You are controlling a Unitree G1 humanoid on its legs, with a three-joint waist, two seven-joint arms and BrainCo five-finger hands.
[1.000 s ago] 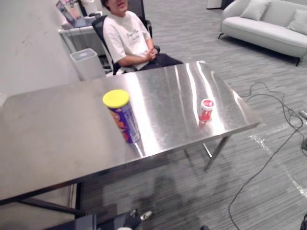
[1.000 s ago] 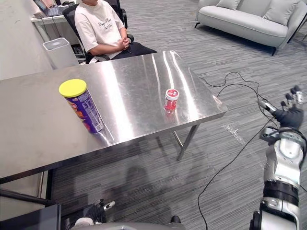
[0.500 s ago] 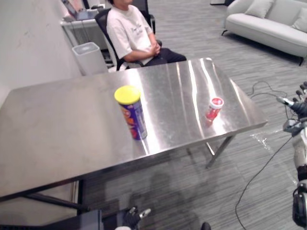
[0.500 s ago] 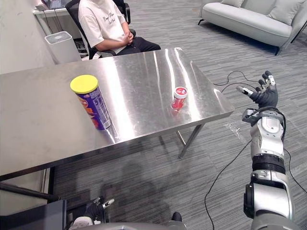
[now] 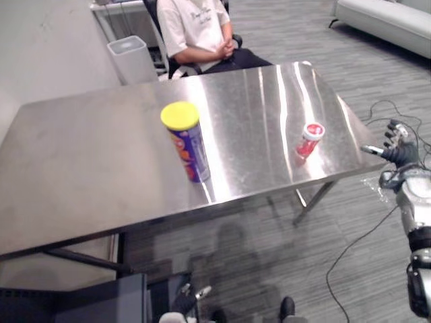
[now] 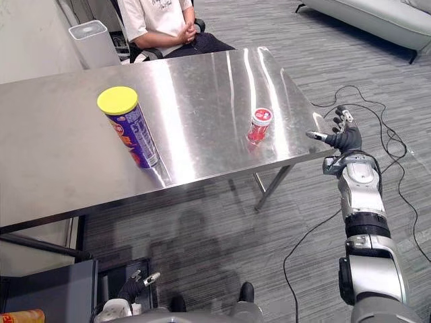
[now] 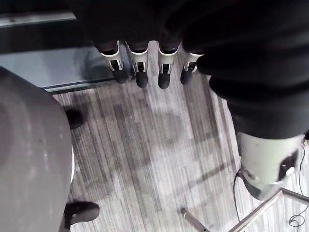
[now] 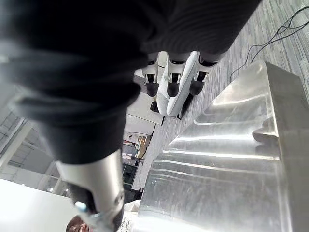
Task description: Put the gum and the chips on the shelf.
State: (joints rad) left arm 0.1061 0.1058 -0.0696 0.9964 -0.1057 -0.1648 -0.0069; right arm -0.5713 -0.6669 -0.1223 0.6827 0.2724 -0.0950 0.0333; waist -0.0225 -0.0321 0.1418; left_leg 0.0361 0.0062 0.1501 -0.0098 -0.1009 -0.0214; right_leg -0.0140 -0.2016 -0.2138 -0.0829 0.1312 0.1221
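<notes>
**Chips and gum both on the table; both hands empty**

Chips: 1 tall cylindrical can with a yellow lid and a blue-purple printed body (image 5: 185, 145). It stands upright on the brushed stainless-steel table (image 5: 87, 168), close to the near edge and roughly mid-width. Nothing touches it.

Gum: 1 small red tub with a red-and-white lid (image 5: 310, 139). It stands upright on the same table, toward the robot's right and near the right-hand corner. It is well apart from the can.

Right hand (image 6: 343, 138): raised in the air just off the table's right edge, near the gum tub but not touching it. Fingers are spread and straight, thumb out to the side, released and grasping nothing. In the right wrist view the straight fingers (image 8: 171, 79) point out past the steel top.

Left hand (image 7: 141, 72): low at the robot's left, below table height, over the grey striped carpet (image 6: 222, 229). Fingers hang in a straight row, relaxed, nothing in them.

Surroundings: 1 person in a white T-shirt (image 5: 195, 27) sits in a dark chair at the table's far side, hands clasped in the lap. A white bin-shaped unit (image 5: 131, 57) stands on the floor beside the person. A light grey sofa (image 6: 377, 13) stands at the far right.
</notes>
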